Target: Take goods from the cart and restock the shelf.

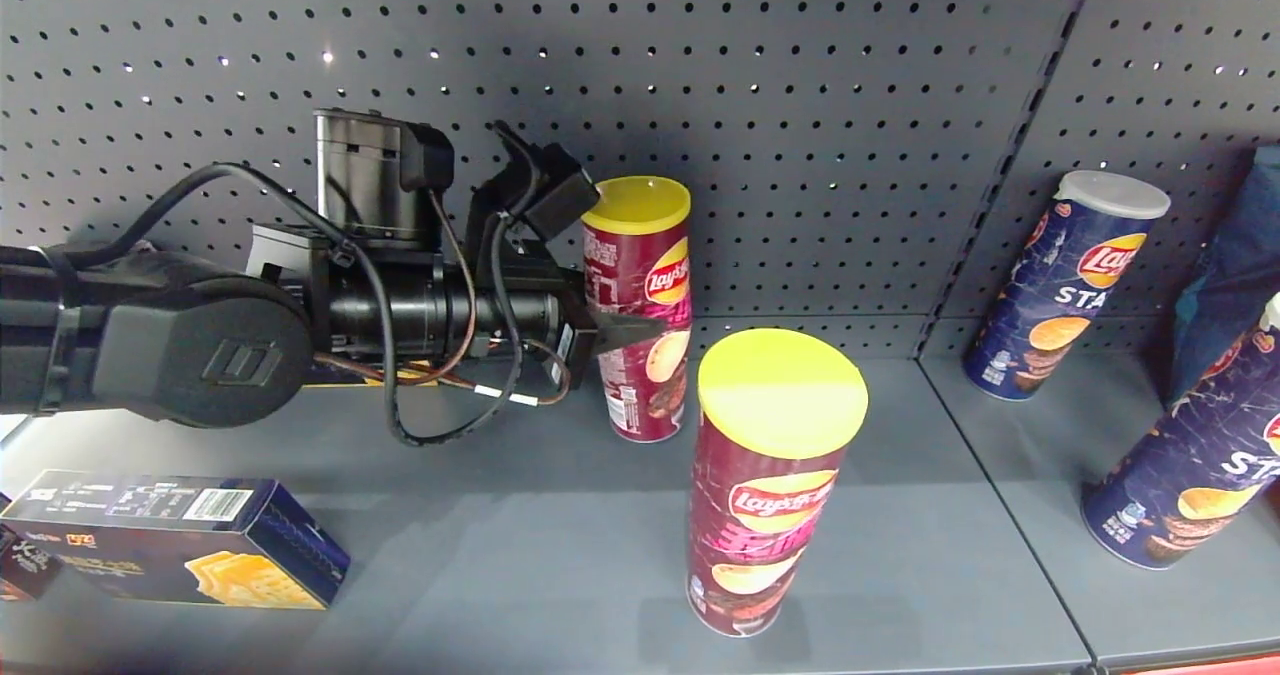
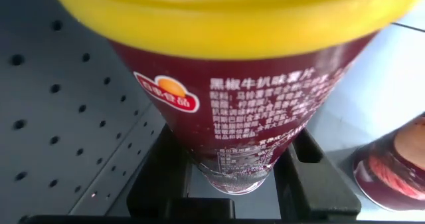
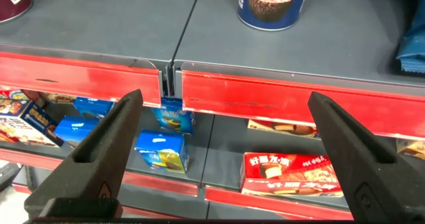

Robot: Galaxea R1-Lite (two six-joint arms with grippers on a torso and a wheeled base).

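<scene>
Biggest thing first: the shelf (image 1: 520,525) runs under my left gripper (image 1: 625,330), w/ the pegboard (image 1: 800,105) right behind it. My arm comes in sideways, low over the deck, prob so the can goes in upright and slides to the back row w/o tipping.

Cracker box (image 1: 180,540) lies flat, well back along my arm and nearer the front edge, out of the way.

Two blue cans (image 1: 1070,285) stand past the divider, well beyond my fingertips, diff section, so not my concern rn.

Second maroon can (image 1: 765,485) stands upright just beyond and in front of the gripper, near but not touching what I'm holding. Looks like I'm making a row behind it.

The task item: maroon can (image 1: 640,255) w/ yellow lid, clamped between my left fingers around mid-body, upright, base on or right at the shelf (can't tell which), close to the pegboard. Mid-body grip keeps it from swinging, imo.

Right gripper (image 3: 226,98) is spread wide, holding nothing, parked out in front of the red edge strip (image 3: 265,94), w/ boxes (image 3: 292,174) on the lower shelves beyond it. Guess it's waiting.

Placement looks nearly done; letting go is what's left.
</scene>
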